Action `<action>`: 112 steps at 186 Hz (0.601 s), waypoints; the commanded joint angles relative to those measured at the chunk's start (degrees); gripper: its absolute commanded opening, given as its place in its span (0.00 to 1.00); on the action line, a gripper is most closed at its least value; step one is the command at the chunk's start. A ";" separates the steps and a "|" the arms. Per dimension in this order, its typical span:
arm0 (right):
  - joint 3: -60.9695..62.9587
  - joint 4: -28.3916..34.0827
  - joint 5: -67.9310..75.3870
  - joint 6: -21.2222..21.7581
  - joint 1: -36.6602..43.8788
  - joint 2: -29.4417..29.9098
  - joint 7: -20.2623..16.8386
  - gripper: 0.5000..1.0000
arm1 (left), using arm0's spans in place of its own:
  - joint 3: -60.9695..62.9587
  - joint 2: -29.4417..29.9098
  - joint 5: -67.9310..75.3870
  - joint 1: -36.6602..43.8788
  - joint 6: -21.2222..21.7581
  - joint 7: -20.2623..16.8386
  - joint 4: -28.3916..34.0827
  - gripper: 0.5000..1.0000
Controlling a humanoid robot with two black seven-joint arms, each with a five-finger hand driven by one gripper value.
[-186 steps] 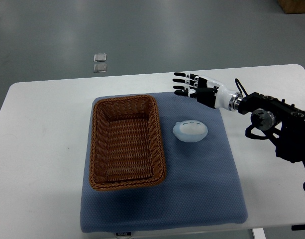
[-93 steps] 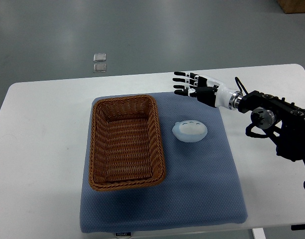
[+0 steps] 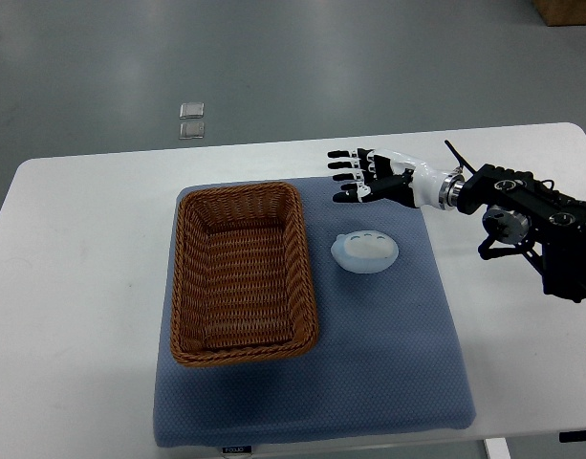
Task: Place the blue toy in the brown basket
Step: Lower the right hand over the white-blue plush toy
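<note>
blue toy lies on the blue mat, just right of the brown basket, mid-table. right hand hovers near the mat's far edge, fingers spread, holding nothing.

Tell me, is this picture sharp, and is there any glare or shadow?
Top view: sharp throughout; soft glare patches on the grey floor; faint shadows only beside the brown basket and blue toy; the right hand shows no blur.
</note>
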 commanded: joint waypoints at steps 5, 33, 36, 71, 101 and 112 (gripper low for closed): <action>-0.01 6.02 -10.24 0.00 0.81 -3.24 1.46 0.83 | -0.04 0.00 -0.02 0.00 -0.02 0.01 0.00 1.00; -0.19 12.61 -28.34 0.00 1.34 -6.58 4.62 0.83 | 0.04 0.00 -0.02 0.00 -0.02 0.01 0.00 1.00; -0.28 12.96 -30.53 0.09 1.34 -6.76 5.14 0.83 | 0.04 0.00 -0.02 0.00 -0.02 0.01 0.00 1.00; -4.93 15.51 -38.80 -0.44 1.43 -9.04 6.64 0.83 | 0.04 0.00 -0.02 0.00 -0.02 0.01 0.00 1.00; -6.96 16.39 -41.00 -2.19 1.60 -10.10 6.64 0.83 | 0.04 0.00 -0.02 0.00 -0.02 0.01 0.00 1.00; -7.13 16.57 -41.97 -2.19 1.60 -10.27 6.64 0.83 | 0.04 0.00 -0.02 0.00 -0.02 0.01 0.00 1.00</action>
